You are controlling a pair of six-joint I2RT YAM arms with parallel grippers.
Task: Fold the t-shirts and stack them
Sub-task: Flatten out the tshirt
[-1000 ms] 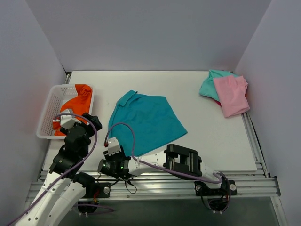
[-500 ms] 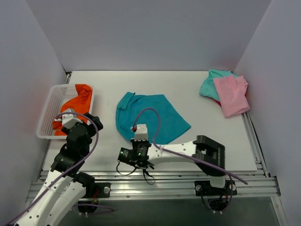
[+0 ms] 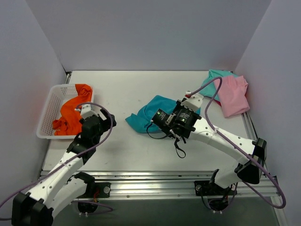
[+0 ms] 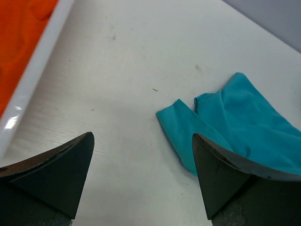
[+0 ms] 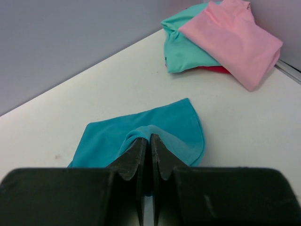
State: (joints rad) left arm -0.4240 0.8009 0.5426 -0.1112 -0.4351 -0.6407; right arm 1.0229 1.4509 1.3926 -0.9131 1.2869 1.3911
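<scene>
Teal-blue cloth sits bunched mid-table in the top view: the teal-blue t-shirt (image 3: 148,112) lies crumpled, with the right gripper (image 3: 160,118) at its near-right edge. The left gripper (image 3: 104,121) hovers above the bare table (image 3: 122,89), between that shirt and the white lattice basket (image 3: 47,117), which holds the orange t-shirt (image 3: 70,110). At the far right corner the pink t-shirt (image 3: 231,94) lies on the mint-green t-shirt (image 3: 209,84), both folded.

From the left wrist, the left gripper's 2 fingers (image 4: 56,174) stand wide apart with nothing between them. The teal-blue t-shirt lies ahead to the right, and the basket's rim is at the upper left.

From the right wrist, the right gripper's jaws are pressed together, pinching a raised fold of the teal-blue t-shirt, whose remainder drapes on the table. A thin red sliver (image 5: 211,69) shows beneath the pink t-shirt, possibly another garment.
</scene>
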